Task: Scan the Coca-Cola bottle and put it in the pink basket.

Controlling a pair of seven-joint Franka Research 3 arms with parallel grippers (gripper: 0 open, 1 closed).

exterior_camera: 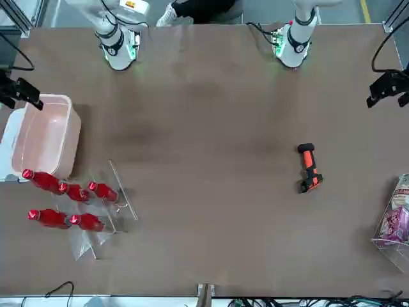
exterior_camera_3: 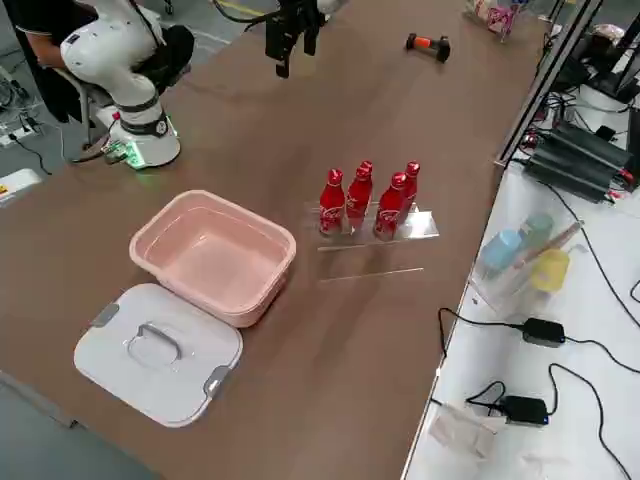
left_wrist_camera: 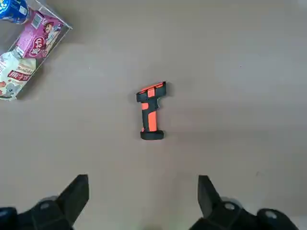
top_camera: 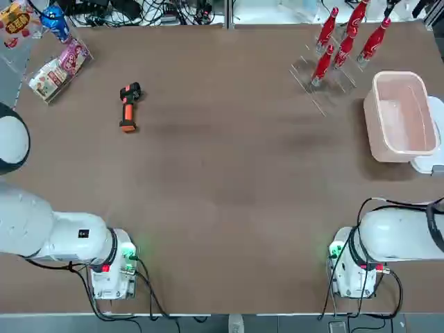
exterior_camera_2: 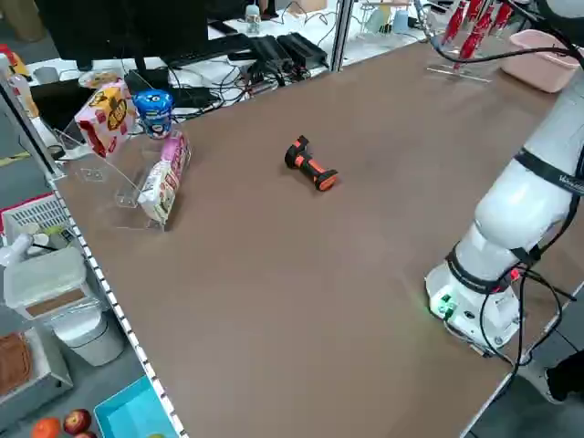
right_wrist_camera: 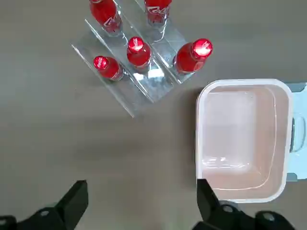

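Note:
Several red Coca-Cola bottles [top_camera: 341,50] stand upright in a clear acrylic rack [right_wrist_camera: 144,81] at the table's far right. Just nearer than the rack sits the pink basket [top_camera: 400,75], holding nothing. An orange-black handheld scanner [top_camera: 129,107] lies on the table's far left part. My right gripper [right_wrist_camera: 141,184] hangs open high over the table, with the bottles [right_wrist_camera: 138,52] and the basket [right_wrist_camera: 240,84] below and beyond it. In the left wrist view my left gripper [left_wrist_camera: 143,181] hangs open high above the scanner [left_wrist_camera: 151,112]. Neither gripper holds anything.
A white lid with grey clasps [exterior_camera_3: 155,350] lies beside the basket on its outer side. Snack packs and a blue can sit in a clear holder [top_camera: 59,66] at the far left corner. Both arm bases [top_camera: 114,267] stand at the near edge.

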